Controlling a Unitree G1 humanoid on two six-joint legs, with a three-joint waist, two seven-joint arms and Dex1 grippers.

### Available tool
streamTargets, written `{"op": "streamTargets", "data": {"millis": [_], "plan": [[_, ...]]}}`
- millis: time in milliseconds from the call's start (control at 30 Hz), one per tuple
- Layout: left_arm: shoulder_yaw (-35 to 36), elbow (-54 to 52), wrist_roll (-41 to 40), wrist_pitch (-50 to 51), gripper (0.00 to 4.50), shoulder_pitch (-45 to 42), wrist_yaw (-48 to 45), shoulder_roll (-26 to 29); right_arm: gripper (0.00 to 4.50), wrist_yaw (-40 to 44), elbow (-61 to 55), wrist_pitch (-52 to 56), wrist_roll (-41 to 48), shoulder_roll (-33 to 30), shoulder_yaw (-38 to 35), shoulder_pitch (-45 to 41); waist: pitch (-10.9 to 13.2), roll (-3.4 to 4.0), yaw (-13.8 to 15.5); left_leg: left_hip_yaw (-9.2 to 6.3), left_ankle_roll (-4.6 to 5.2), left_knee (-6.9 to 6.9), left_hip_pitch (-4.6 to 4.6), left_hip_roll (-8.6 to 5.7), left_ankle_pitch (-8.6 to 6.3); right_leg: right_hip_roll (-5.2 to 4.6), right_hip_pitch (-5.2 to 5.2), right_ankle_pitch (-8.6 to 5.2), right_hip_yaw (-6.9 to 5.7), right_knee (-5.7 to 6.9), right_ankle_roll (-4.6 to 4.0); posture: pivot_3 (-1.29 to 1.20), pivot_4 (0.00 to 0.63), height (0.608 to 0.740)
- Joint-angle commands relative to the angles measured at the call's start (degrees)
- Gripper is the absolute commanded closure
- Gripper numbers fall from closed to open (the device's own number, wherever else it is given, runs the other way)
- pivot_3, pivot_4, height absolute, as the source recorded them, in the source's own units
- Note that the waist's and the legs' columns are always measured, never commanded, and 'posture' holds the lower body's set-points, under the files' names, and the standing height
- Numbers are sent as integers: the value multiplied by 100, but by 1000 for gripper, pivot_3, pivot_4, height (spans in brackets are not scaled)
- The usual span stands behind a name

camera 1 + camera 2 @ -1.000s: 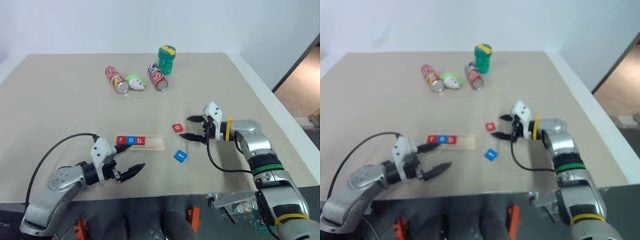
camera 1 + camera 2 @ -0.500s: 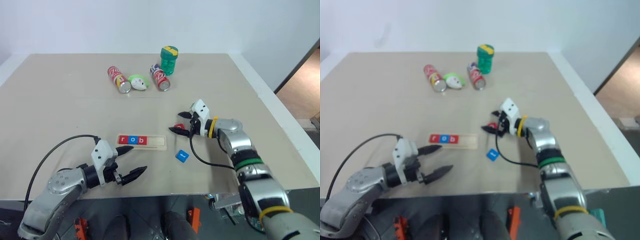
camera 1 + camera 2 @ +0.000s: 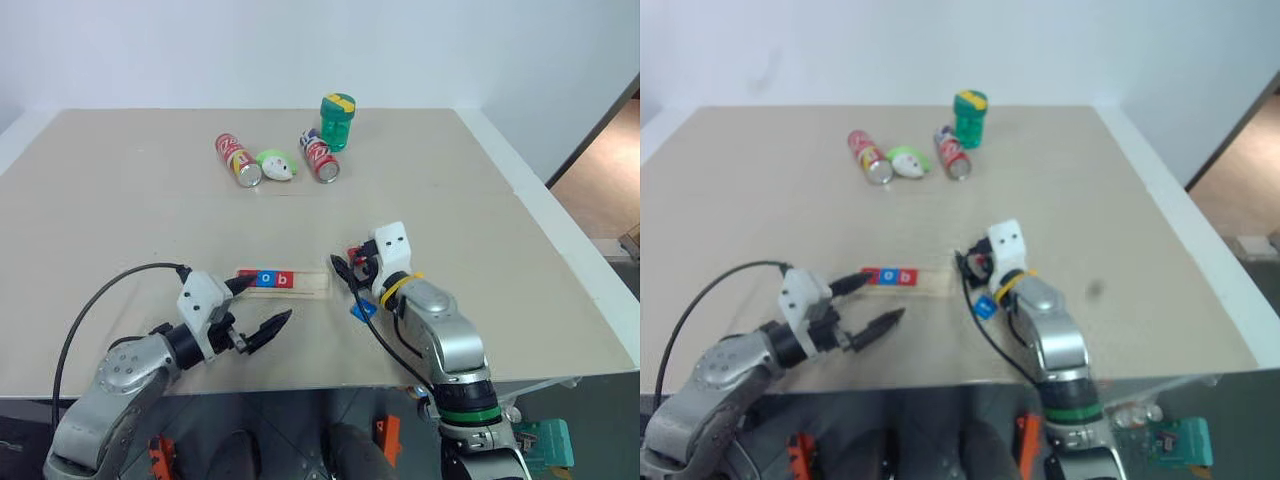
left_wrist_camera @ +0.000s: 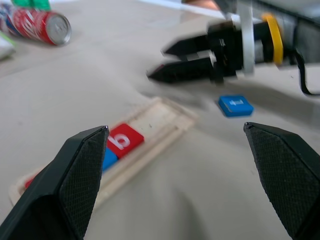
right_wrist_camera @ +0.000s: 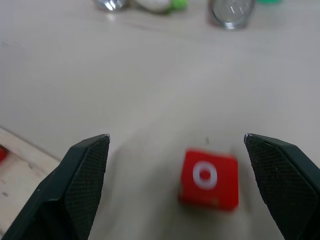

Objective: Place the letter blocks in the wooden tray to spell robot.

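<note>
Going left to right, all placed against the wooden tray (image 3: pixel 283 281).

Left gripper (image 3: pixel 262 309) hovering just in front of tray's left part, jaws spread wide, holding nothing.

Sitting in tray groove: red r block (image 3: pixel 870 276), half hidden behind a left fingertip, blue o block (image 3: pixel 887 277), red b block (image 4: pixel 123 140), touching side by side at the left end. Leaving right part of groove bare, room looking enough for two more.

Right gripper (image 4: pixel 167 62) hanging just past tray's right end, jaws parted wide, gripping nothing, framing red o block (image 5: pixel 208 178) lying flat on the table (image 3: pixel 120 215) beside that end. Blue t block (image 4: pixel 235 105) lying near tray's right end, toward the robot.

Judging handling: tiles looking small, stiff, light, thin and smooth, likely sliding if nudged. Pinching red o block across two opposite side edges, low to the table, seeming best.
</note>
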Motion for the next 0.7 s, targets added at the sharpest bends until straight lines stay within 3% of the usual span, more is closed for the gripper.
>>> {"op": "streamTargets", "data": {"millis": [33, 167, 300, 500, 700], "plan": [[-101, -102, 119, -128, 0, -104, -78, 77, 38, -482, 37, 67, -32, 218, -142, -71, 0, 0, -1, 0, 0, 0, 0, 0, 0, 0, 0, 0, 0, 0, 0, 0, 150, 739], [-98, -58, 152, -151, 0, -110, -124, 89, 38, -657, 285, 59, 80, 329, -248, -148, -1, -2, -1, -4, 0, -3, -1, 3, 0, 3, 0, 1, -6, 0, 5, 0, 150, 739], [-97, -33, 170, -169, 0, -97, -143, 88, 1043, -707, 430, 27, 62, 372, -135, -171, -4, -7, -2, -5, 0, -4, -2, 3, 0, 3, 0, -1, -6, 0, 7, 0, 150, 739], [-100, -74, 174, -188, 0, 33, -167, 89, 3201, -747, -91, 293, 29, 299, -6, 85, -9, -14, -6, -6, 0, -4, -1, 6, 0, 4, 0, 0, -7, 0, 4, 0, 150, 739], [-82, -92, 180, -229, 0, 201, -220, 143, 3293, -613, -1562, 1291, 200, -51, -33, 697, -11, -16, -1, -9, -1, -20, -2, 4, -2, 2, -2, -13, -7, 0, 7, 0, 150, 739]]}}
